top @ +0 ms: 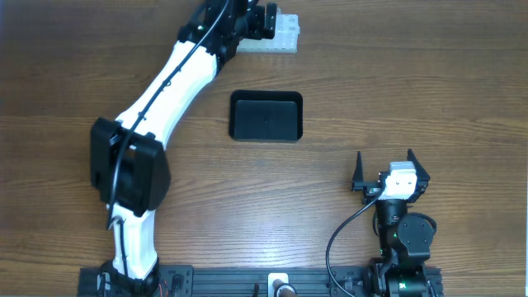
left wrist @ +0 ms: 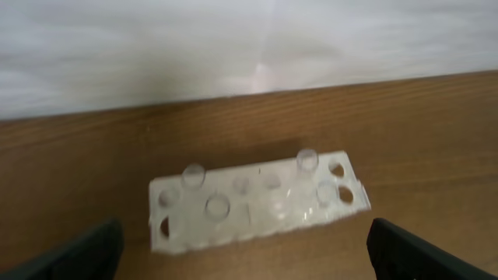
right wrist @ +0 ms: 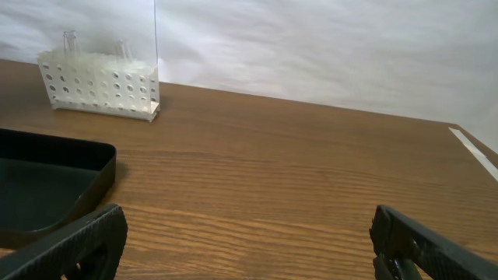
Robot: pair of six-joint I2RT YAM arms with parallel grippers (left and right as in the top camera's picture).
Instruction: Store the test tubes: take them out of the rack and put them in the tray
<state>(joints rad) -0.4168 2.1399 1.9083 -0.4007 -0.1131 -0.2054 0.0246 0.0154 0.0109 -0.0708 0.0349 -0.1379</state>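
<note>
Left wrist view: left gripper (left wrist: 245, 235) gapes over the rack (left wrist: 264, 218). Test tubes (left wrist: 307, 161) look light, slick, brittle; pinch gently below the rim.

No readable text, label or number appears anywhere.

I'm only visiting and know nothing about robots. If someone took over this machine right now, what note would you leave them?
Left gripper: jaws open, holding nothing, above the white rack at the far side of the table.
Right gripper: jaws open, empty, near its own base, away from the work.
Test tubes: several clear ones stand in the rack; the exact count is hard to tell.
Black tray: mid-table, empty.
Done: nothing in the tray yet.
Left: grasp each tube, lift it out, lay it in the tray.
</note>
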